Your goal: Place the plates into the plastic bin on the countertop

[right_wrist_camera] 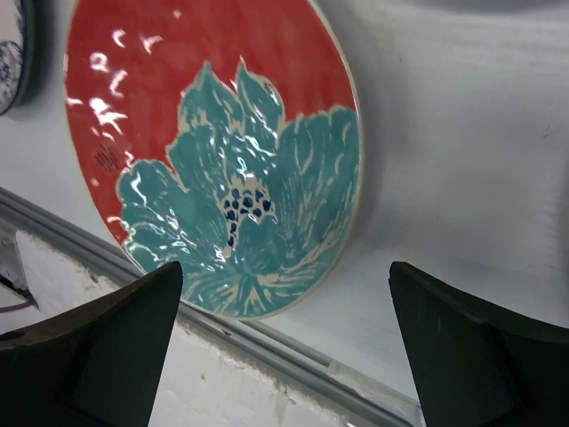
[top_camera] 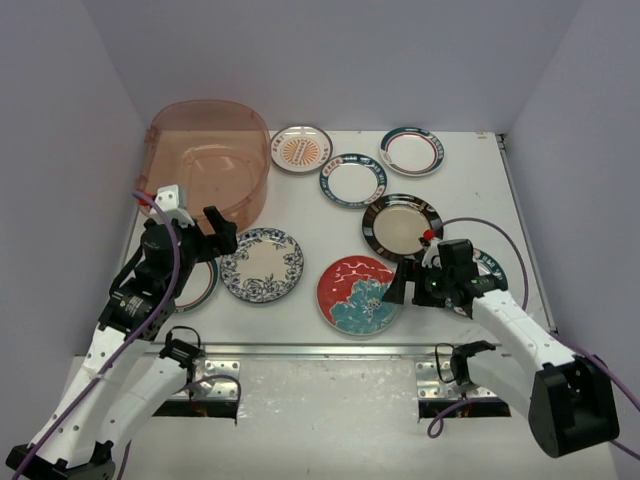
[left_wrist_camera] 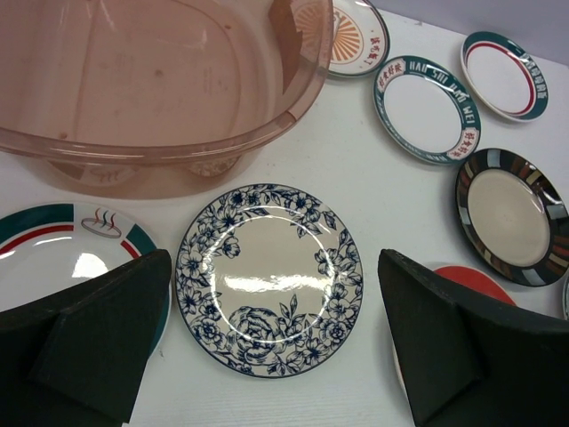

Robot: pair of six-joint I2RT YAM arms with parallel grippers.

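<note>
The plates (top_camera: 353,180) lie flat and separate on the white counter (top_camera: 320,230), all outside the plastic bin (top_camera: 255,180), which stands at the far left corner. The blue floral plate (left_wrist_camera: 268,277) sits just in front of the bin, and the red-and-teal plate (right_wrist_camera: 222,151) lies to its right by the metal rail (right_wrist_camera: 80,240). The left end effector (left_wrist_camera: 274,258) hovers over the blue plate, jaws wide apart. The right end effector (right_wrist_camera: 284,267) hangs over the red-and-teal plate's right edge, jaws also apart, gripping nothing.

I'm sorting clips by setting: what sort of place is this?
Probably a robot test booth: plain lilac walls box in a white table, left arm and right arm mounted at its edge.
</note>
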